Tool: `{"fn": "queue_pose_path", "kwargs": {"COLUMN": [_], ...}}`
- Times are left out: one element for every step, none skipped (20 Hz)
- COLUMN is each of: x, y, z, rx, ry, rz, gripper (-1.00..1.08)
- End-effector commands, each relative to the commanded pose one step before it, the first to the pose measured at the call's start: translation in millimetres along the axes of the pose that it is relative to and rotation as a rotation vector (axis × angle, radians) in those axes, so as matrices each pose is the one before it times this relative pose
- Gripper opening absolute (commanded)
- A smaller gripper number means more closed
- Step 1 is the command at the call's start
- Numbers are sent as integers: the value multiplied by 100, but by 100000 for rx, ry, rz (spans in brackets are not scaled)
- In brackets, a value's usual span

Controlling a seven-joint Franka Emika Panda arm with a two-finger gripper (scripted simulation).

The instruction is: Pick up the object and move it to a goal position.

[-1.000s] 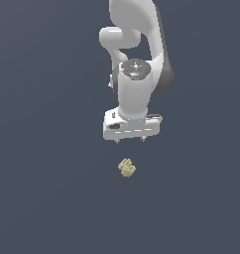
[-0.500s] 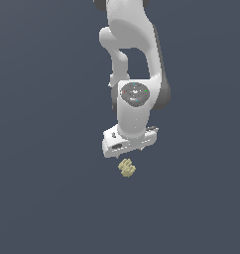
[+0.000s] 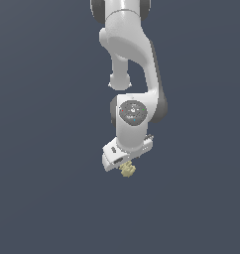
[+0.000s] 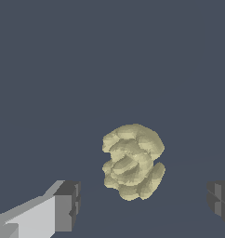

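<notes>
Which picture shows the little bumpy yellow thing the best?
The wrist view: the bumpy yellow object fills the middle, every lump clear, between the open gripper's fingers. In the exterior view it is only a tiny speck, partly hidden beneath the gripper.

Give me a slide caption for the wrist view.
Open gripper poised around the knobbly yellow-beige object, fingers apart on either side, not touching.

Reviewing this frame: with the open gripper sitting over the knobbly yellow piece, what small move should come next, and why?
Probably a short further descent, then closing. In the wrist view the object lies between the two fingertips, with a clear gap on each side, so the gripper is open and roughly centred. In the exterior view the object peeks out just under the hand, so little travel seems left.
</notes>
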State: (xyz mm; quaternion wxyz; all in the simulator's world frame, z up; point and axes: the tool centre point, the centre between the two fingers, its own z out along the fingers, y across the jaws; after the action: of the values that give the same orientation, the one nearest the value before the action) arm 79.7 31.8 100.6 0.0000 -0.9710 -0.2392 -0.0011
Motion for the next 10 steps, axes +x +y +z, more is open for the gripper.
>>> {"fn": "queue_pose_path", "kwargs": {"x": [219, 42, 28, 17, 6, -64, -1, -4, 8, -11], "y": [179, 41, 31, 19, 6, -38, 2, 7, -19, 16], "z": [434, 111, 79, 48, 16, -49, 42, 127, 207, 293], "rx": [14, 13, 10, 6, 2, 24, 0, 0, -3, 0], "ry": [-114, -43, -31, -18, -6, -37, 0, 0, 3, 0], "rz": [-2181, -486, -344, -206, -69, 461, 0, 0, -49, 0], "gripper": [100, 100, 100, 100, 100, 100, 100, 100, 100, 100]}}
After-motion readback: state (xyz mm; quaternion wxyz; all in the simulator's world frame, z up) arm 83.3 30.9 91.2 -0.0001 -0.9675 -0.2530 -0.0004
